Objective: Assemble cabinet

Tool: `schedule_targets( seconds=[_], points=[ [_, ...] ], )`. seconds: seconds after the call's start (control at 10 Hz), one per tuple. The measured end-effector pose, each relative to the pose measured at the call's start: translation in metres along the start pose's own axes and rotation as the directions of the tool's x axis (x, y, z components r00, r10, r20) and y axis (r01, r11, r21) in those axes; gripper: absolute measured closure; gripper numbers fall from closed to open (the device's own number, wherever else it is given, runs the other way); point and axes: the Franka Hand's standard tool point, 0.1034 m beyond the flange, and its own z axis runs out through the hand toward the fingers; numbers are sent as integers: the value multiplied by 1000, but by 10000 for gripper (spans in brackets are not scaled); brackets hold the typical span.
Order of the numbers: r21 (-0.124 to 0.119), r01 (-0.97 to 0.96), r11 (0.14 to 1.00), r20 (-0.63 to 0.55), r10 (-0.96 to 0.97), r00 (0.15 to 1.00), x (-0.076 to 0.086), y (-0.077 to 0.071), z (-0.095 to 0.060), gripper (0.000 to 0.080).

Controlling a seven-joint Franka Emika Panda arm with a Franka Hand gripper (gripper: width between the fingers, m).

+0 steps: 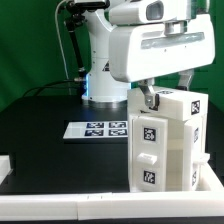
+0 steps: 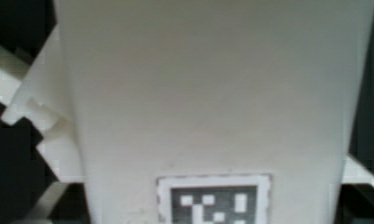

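Note:
The cabinet (image 1: 166,142) is a tall white boxy body with black-and-white tags, standing upright at the exterior view's right, near the table's front corner. My gripper (image 1: 150,100) comes down from above over its top, one finger on each side, and one dark finger shows against the white top part. In the wrist view a flat white panel of the cabinet (image 2: 202,100) fills the picture, with one tag (image 2: 214,202) at its near end. My fingertips show on either side of this panel, at the bottom corners, and the jaws appear closed on the cabinet's top.
The marker board (image 1: 101,129) lies flat on the black table to the left of the cabinet. A white rail (image 1: 50,205) runs along the table's front edge. The arm's base (image 1: 100,80) stands at the back, with a green wall behind.

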Motion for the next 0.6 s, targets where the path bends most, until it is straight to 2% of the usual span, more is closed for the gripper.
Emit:
schedule_targets(
  seconds=[0.2, 0.6],
  points=[
    [0, -65, 998, 0, 65, 998, 1, 1, 0, 239],
    [-1, -320, 947, -1, 320, 947, 0, 2, 0, 239]
  ],
)
